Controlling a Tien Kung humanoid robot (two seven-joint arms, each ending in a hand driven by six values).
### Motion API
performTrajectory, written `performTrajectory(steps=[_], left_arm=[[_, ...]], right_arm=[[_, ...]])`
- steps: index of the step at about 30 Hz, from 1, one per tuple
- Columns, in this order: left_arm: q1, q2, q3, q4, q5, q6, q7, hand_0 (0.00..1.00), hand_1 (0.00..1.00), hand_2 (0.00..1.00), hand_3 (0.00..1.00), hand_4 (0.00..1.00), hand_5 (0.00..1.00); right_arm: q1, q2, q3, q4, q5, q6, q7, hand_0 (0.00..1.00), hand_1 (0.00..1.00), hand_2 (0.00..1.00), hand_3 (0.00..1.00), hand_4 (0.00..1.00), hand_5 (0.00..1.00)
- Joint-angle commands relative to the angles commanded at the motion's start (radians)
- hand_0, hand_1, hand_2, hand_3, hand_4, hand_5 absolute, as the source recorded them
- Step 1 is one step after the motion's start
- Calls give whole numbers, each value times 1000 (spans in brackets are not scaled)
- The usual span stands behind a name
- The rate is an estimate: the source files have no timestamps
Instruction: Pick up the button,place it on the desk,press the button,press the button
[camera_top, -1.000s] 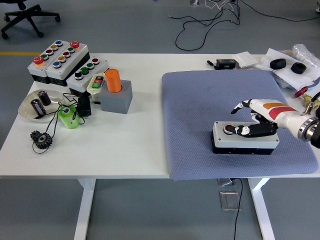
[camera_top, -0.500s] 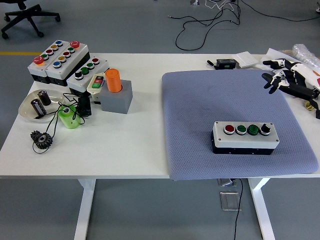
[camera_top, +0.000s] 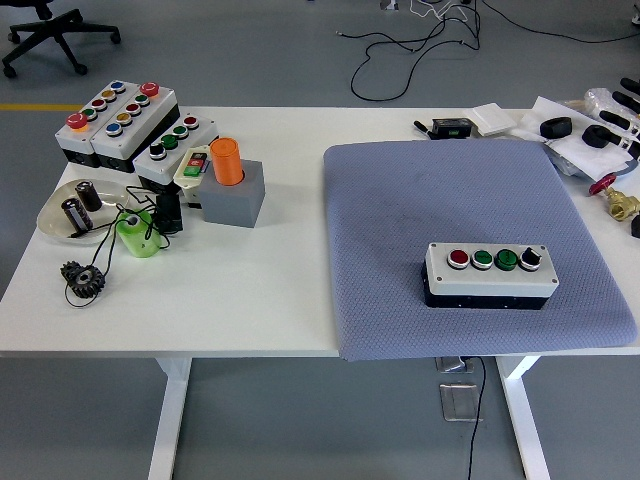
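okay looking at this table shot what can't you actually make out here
- Right hand: only dark fingertips at the head view's right edge, so the grip is unreadable.
- Left hand: outside the frame.
- Button box on the blue mat: too small to tell whether any button is pressed.
- Brass fitting: partly cut off by the right edge.

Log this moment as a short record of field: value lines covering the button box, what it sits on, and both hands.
target: button box, four controls on top: red, green, green, black knob
support: blue-grey mat on the white table
contact: nothing touches the box
right hand: only dark fingertips at the right edge, far from the box
left hand: not in view
other boxes: button boxes, far left
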Motion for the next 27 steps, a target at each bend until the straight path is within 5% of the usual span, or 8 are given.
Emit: performTrajectory(steps=[5, 12, 23, 27], left_arm=[[1, -1, 4, 0, -5, 0, 0, 599, 521, 494, 450, 275, 974], [7, -3, 16, 0, -6, -2, 2, 598, 520, 496, 453, 274, 973], [13, -6, 38, -1, -13, -4, 3, 598, 520, 501, 460, 272, 973], [16, -7, 41, -2, -14, -4, 2, 598, 520, 501, 460, 272, 973]], right_arm=[[1, 2, 14, -38, 172, 4, -4, 824, 805, 848, 846, 788, 728], [-3, 17, 12, -84, 183, -17, -89, 787, 773, 830, 846, 757, 754], [-23, 12, 33, -85, 188, 36, -81, 773, 756, 815, 824, 746, 735], [-31, 14, 51, -86, 192, 60, -25, 773, 756, 815, 824, 746, 735]])
